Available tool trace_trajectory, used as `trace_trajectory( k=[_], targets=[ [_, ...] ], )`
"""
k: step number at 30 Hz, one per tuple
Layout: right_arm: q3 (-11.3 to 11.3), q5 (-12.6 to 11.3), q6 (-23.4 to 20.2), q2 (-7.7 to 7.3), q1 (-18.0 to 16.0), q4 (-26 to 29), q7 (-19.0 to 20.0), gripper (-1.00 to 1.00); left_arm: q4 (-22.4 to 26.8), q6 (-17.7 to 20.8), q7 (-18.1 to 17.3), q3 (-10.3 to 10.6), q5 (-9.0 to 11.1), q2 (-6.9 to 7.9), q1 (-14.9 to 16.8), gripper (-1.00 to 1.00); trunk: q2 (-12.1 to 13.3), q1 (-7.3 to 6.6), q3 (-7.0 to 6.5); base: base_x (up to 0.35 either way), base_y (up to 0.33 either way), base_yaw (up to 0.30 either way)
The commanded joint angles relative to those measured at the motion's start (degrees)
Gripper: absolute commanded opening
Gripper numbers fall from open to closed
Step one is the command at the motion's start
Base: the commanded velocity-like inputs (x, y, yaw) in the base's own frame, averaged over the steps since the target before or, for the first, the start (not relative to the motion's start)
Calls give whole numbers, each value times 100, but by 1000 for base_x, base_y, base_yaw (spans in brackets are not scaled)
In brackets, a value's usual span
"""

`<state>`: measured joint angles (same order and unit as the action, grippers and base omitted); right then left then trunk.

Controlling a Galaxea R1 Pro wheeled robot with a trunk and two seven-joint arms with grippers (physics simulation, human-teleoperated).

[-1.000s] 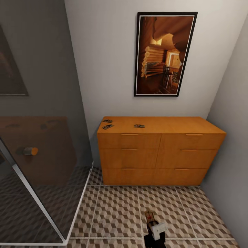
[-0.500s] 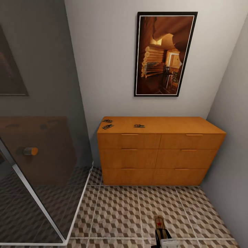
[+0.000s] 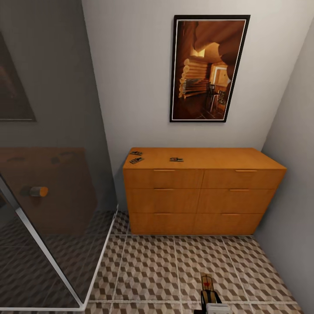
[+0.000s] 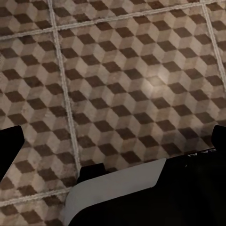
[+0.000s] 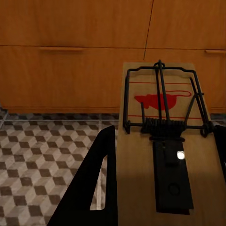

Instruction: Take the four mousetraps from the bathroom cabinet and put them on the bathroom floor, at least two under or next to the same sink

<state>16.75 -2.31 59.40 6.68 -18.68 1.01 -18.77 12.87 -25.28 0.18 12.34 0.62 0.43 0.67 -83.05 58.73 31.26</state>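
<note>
Three mousetraps lie on top of the orange-brown cabinet: two near its left end and one nearer the middle. My right gripper is low over the bathroom floor in front of the cabinet, shut on a fourth mousetrap. In the right wrist view this mousetrap sits flat between the black fingers, its red mark and metal spring up, facing the drawers. My left gripper hangs open over bare tiles. The sink is out of view.
A glass shower screen with a white frame and a round wooden knob closes off the left side. A grey wall bounds the right. A framed picture hangs above the cabinet. Open tiles lie between cabinet and robot.
My right gripper, holding the mousetrap, has shifted right and down toward the lower edge of the head view. The three mousetraps on the cabinet have not moved.
</note>
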Motion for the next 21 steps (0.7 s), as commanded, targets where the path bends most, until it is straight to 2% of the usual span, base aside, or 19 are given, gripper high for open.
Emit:
trace_trajectory(
  k=[1,11,15,20,21],
  targets=[
    [48,-33,13,7,-4,-5,-19,-100,0,-15,4,19,7,5,3,100,-3,0,6,0,0,0],
    [48,-33,9,17,-4,-5,-22,-100,123,11,53,-1,8,-6,6,100,-3,0,6,0,0,0],
    [48,-33,3,17,-4,-5,-24,-100,437,118,272,-3,8,-70,10,100,-3,0,6,0,0,0],
    [48,-33,2,12,-4,-5,-22,-100,1068,749,531,-3,8,-118,9,100,-3,0,6,0,0,0],
    [48,-33,2,11,-4,-5,-22,-100,1296,1024,558,-3,8,-123,10,100,-3,0,6,0,0,0]
  ],
)
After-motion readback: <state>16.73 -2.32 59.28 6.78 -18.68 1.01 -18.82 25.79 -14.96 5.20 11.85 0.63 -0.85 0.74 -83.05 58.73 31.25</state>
